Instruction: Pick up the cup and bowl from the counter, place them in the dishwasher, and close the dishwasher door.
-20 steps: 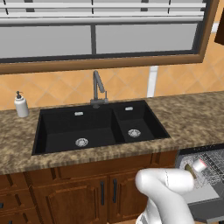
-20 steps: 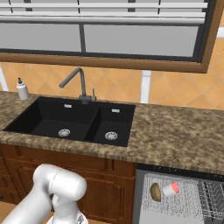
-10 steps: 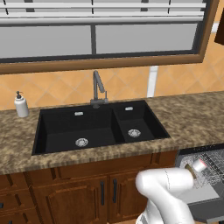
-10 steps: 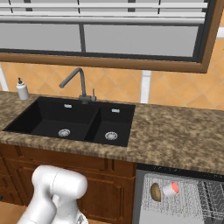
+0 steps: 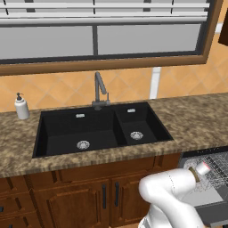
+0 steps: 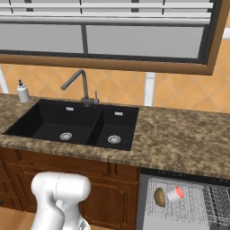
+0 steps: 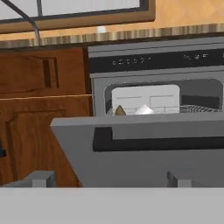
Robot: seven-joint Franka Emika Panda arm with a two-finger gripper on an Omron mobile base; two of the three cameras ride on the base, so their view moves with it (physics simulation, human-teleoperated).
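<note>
Cup [image 6: 175, 194] beside bowl [image 6: 160, 197] on dishwasher rack [image 6: 193, 202]; dishwasher door [image 7: 144, 153] half raised; fingers [image 7: 43, 178] wide, empty.

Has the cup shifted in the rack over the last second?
No. In the right base view the cup lies beside the bowl at the rack's left end, same as before.

Cup [image 5: 203, 168] lies in the dishwasher [image 5: 213, 178] rack — right of the black sink [image 5: 100, 129].

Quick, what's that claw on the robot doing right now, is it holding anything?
Gripper: open, holding nothing; it faces the dishwasher door.
</note>
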